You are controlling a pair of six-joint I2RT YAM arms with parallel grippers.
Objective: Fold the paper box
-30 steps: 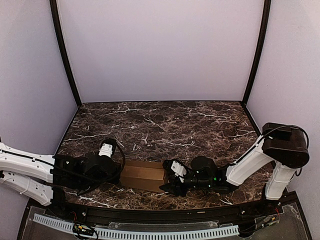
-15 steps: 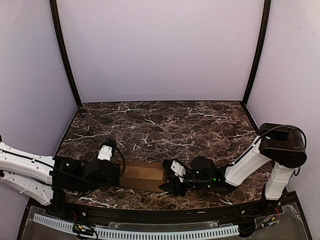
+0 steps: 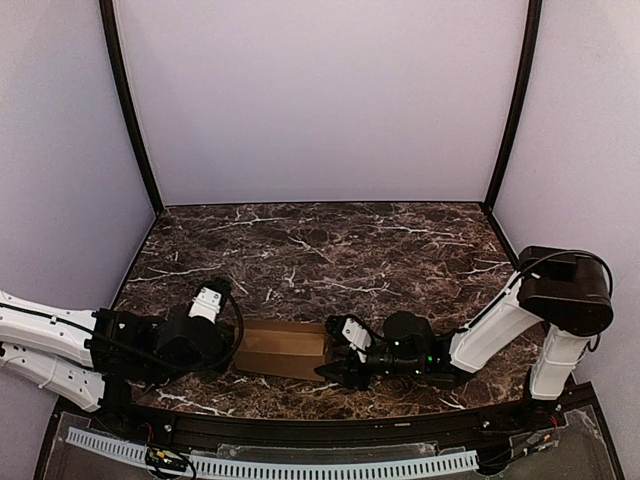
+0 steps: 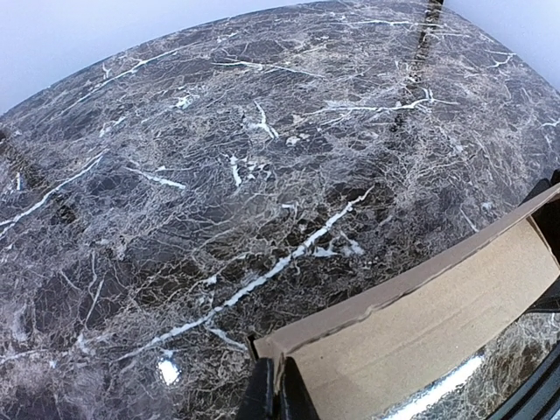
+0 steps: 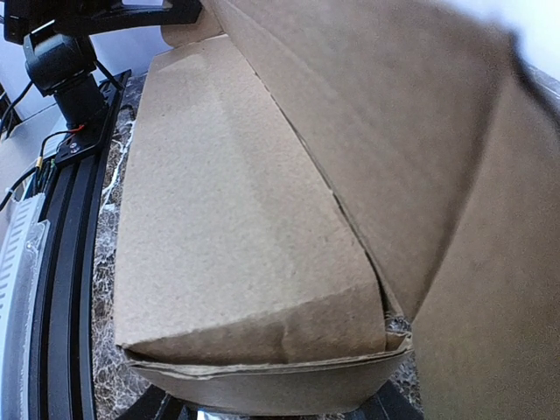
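Observation:
The paper box (image 3: 283, 350) is a slim tan cardboard box held just over the marble table near the front edge, between the two arms. My left gripper (image 3: 232, 352) is at its left end; in the left wrist view the gripper (image 4: 278, 395) is shut on the thin upright wall at the paper box (image 4: 420, 324) corner. My right gripper (image 3: 330, 368) is at the right end. In the right wrist view the paper box (image 5: 236, 219) fills the frame, its end flaps lying between the fingers (image 5: 389, 408) of the gripper (image 5: 271, 409), which presses on them from both sides.
The dark marble table (image 3: 330, 250) stretches behind the box to lilac walls. A black rail (image 3: 300, 425) runs along the near edge just in front of the box. The left arm's black wrist (image 5: 61, 61) shows beyond the box's far end.
The box and the left gripper have shifted slightly to the left. Both grips look the same.

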